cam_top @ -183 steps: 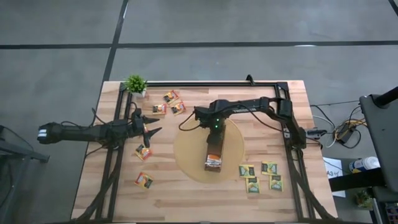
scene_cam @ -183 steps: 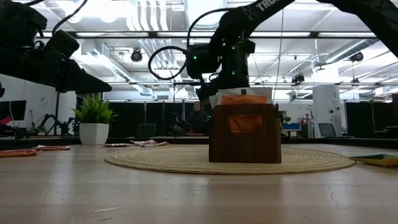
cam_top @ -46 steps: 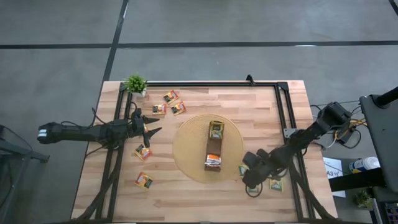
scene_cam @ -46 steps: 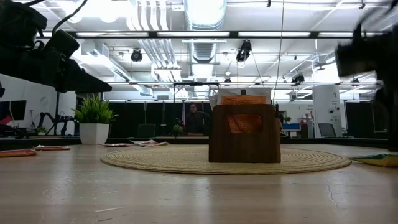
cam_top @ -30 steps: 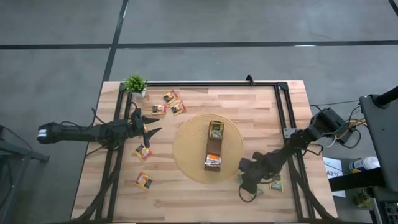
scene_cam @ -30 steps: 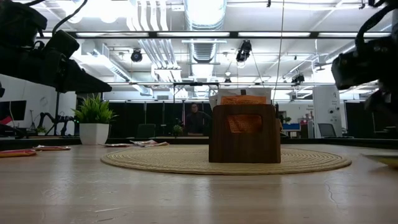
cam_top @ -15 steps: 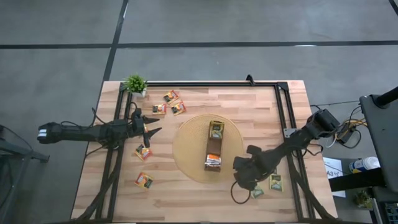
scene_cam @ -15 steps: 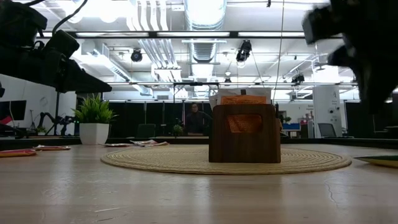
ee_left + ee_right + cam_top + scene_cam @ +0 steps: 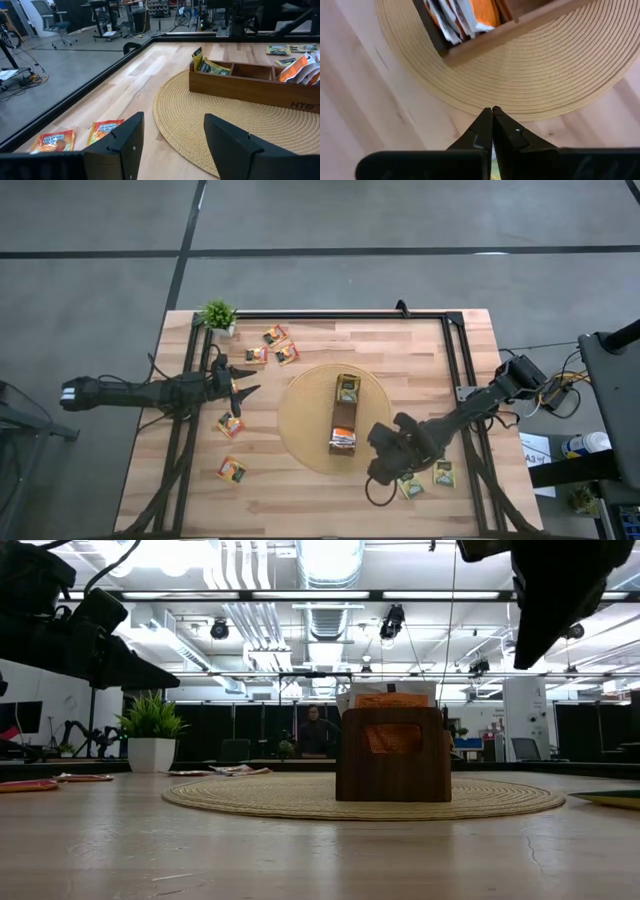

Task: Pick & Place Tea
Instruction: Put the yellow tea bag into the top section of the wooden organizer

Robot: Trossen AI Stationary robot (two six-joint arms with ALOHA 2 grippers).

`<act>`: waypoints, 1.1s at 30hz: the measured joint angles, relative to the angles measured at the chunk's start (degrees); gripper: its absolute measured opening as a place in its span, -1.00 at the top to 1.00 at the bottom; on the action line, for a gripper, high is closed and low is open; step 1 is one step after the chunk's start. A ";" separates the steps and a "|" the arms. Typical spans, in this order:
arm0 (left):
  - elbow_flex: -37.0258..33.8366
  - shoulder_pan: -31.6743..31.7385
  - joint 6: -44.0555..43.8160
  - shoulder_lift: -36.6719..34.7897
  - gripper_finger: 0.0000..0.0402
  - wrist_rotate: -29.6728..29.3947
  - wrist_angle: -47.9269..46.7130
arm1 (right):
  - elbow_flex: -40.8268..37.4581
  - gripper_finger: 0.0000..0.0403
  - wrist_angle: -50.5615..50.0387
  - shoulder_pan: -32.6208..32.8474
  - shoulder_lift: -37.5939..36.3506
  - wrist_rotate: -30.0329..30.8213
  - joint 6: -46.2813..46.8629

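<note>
Right wrist view shows right gripper (image 9: 492,111) pinched together, maybe gripping 1 sachet; carry it level to the box (image 9: 485,27). Left gripper (image 9: 172,137) waits apart.

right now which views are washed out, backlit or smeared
Low view: bright ceiling lights leave the right arm a black silhouette, and the near table is soft. Right wrist view: the woven mat and wooden box look motion-smeared. High view: evenly lit, no glare.
</note>
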 joint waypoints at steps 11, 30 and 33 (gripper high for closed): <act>-0.02 0.02 0.00 0.00 -0.01 0.00 -0.02 | -0.44 0.96 1.67 0.10 -0.09 3.46 16.70; -0.02 0.02 0.00 0.00 -0.01 0.00 -0.02 | -1.95 0.96 3.10 0.24 -0.11 18.08 10.07; -0.02 0.01 0.00 0.00 -0.01 -0.01 -0.01 | -1.95 0.96 3.10 0.13 -0.13 18.15 8.38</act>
